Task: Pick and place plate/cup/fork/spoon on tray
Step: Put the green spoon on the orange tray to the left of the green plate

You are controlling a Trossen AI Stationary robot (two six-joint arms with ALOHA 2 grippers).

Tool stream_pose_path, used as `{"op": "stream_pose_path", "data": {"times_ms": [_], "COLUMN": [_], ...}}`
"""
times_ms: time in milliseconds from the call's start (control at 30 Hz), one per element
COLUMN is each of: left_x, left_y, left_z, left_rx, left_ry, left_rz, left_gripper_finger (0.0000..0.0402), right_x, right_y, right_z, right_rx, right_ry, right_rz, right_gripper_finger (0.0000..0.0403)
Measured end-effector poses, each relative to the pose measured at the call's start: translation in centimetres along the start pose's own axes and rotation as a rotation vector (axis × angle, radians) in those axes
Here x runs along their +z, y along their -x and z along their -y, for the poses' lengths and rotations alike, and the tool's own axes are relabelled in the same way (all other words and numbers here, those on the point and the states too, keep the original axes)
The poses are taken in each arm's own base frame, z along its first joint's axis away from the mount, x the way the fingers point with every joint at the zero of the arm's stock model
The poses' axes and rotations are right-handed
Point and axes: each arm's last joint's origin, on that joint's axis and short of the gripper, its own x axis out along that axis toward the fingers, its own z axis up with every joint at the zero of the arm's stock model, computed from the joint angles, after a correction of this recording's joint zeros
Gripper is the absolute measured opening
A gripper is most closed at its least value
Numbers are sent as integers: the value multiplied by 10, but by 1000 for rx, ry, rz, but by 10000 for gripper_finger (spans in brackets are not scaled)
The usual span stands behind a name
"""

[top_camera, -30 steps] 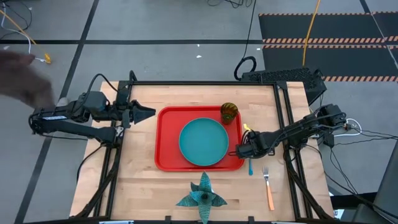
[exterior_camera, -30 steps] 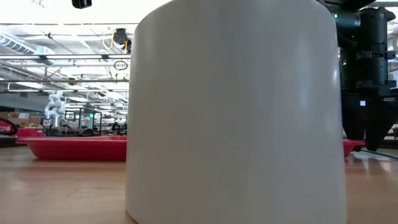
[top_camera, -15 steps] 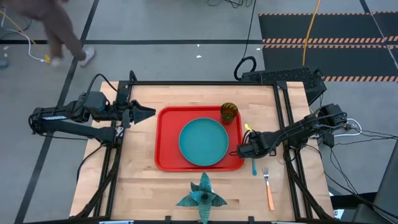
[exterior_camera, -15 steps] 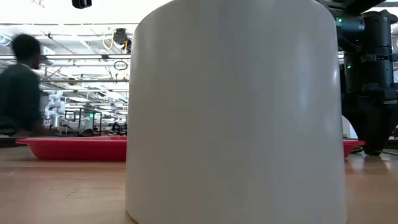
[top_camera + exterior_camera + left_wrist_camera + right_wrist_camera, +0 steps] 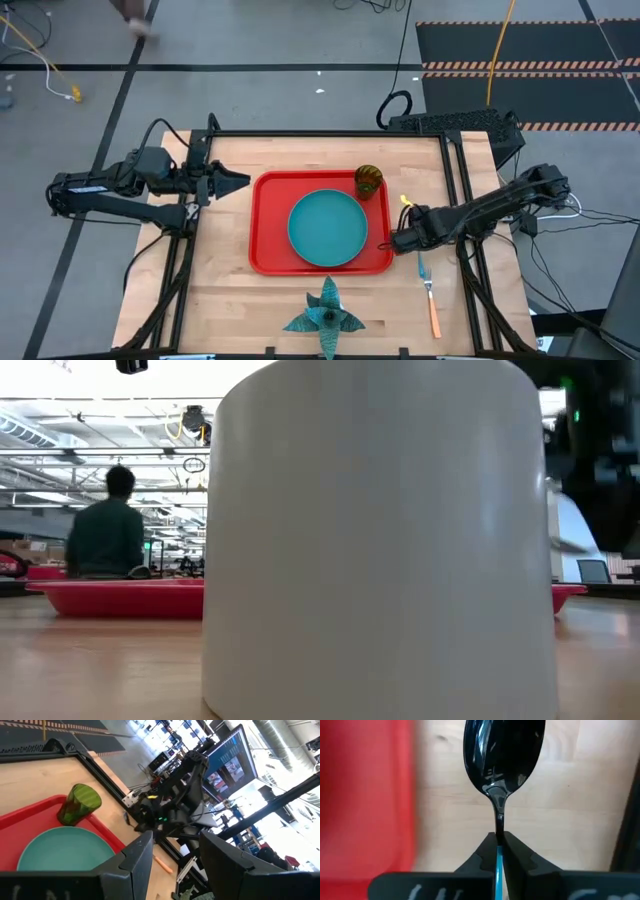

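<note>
The right tool (image 5: pixel 497 851) is pinched tight on the spoon (image 5: pixel 502 757) — just right of the red tray (image 5: pixel 268 225), mid-frame in the high view. On the tray sit the teal plate (image 5: pixel 327 227) and the cup (image 5: pixel 368 181). The fork (image 5: pixel 430 300) lies on the table (image 5: pixel 230 300), lower right. The left tool (image 5: pixel 238 182) waits partly open at the tray's left.

Two matte-black jointed arms with black cables trailing from their bases flank the red tray (image 5: pixel 268 250). The left claw (image 5: pixel 240 181) tapers to a point; the right claw (image 5: pixel 498 851) shows two dark angular fingers (image 5: pixel 520 857).
</note>
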Motion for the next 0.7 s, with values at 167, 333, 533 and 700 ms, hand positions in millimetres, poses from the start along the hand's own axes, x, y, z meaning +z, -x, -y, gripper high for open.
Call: {"op": "stream_pose_path", "data": {"times_ms": [167,333,533,700], "left_x": [0,0,-3,-7], "left_y": [0,-1,-12,-24], "left_z": [0,-1,-3,-5], "left_rx": [1,19,50,70], "left_ry": [-15,-13,8,18], "left_rz": [1,16,-7,-54], "left_gripper_finger": [163,163,163,163], "right_x": [4,13,33,54], "right_y": [45,89,131,152], "right_z": [-10,-30,-64,-103], "right_rx": [118,298,491,676], "right_ry": [20,39,85,127], "right_rz": [88,198,314,403], "right_gripper_finger": [0,0,0,0]}}
